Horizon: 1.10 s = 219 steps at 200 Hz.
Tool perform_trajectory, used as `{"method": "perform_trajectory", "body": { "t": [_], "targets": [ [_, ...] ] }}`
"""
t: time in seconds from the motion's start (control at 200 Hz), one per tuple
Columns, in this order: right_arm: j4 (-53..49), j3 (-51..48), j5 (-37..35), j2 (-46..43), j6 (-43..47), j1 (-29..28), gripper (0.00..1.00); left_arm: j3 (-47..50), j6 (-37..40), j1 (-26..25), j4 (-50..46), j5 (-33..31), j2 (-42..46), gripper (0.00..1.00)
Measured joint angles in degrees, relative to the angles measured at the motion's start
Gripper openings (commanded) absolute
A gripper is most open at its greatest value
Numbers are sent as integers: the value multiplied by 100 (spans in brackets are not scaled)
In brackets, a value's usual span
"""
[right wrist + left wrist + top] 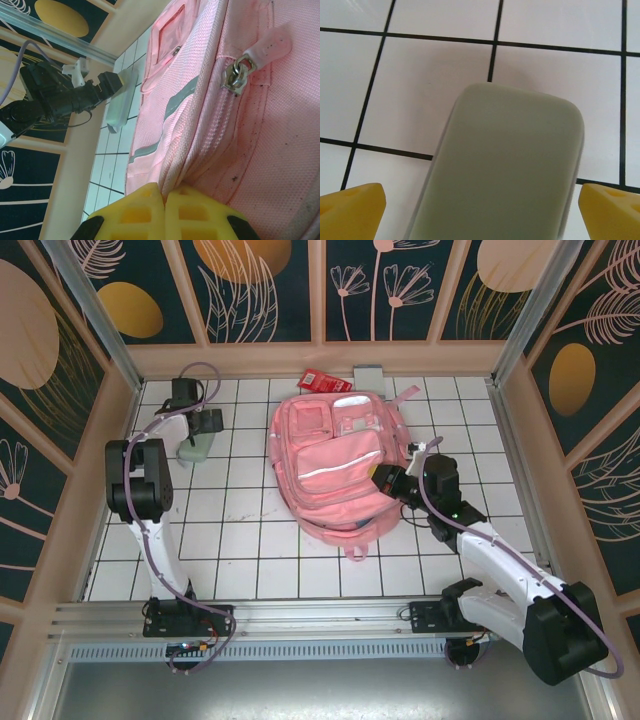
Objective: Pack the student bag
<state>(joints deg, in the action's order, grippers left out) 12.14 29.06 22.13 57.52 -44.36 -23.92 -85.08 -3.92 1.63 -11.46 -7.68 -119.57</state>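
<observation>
On the left gripper (480,220), the yellow fingertips (355,207) stand spread wide on either side of a grey-green case (505,165). The case lies on the white tiled table (420,75), at its left side. On the right gripper (164,210), the yellow fingers (137,212) are pressed together, pinching a fold of pink fabric below a metal zip pull (235,75). That fabric belongs to the student bag (335,465), which lies flat mid-table with its front pockets up.

Left gripper (480,212) sits spread wide around the grey-green case (505,165), with bare white tile (420,95) just ahead. There's an open strip of tiled table (240,510) between it and the pink backpack (335,465). Right gripper (164,207), pinched closed, is jammed right against the backpack fabric, with free tiles behind it.
</observation>
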Motion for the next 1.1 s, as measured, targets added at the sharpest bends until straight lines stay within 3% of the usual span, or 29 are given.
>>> {"method": "perform_trajectory", "body": {
  "t": [0.26,0.375,0.541,0.701,1.096],
  "targets": [
    [2,-63,44,-7,15,39,0,-2,208,-140,-72,-52,-323,99],
    [4,-83,66,-9,15,81,0,-2,223,-166,-96,-55,-437,93],
    [4,-83,96,-15,15,105,0,-4,210,-208,-92,-87,-437,77],
    [7,-83,131,-15,13,114,0,33,155,-219,-72,-140,-376,74],
    [7,90,186,157,13,144,0,892,-706,-234,55,229,1054,72]
  ]
}}
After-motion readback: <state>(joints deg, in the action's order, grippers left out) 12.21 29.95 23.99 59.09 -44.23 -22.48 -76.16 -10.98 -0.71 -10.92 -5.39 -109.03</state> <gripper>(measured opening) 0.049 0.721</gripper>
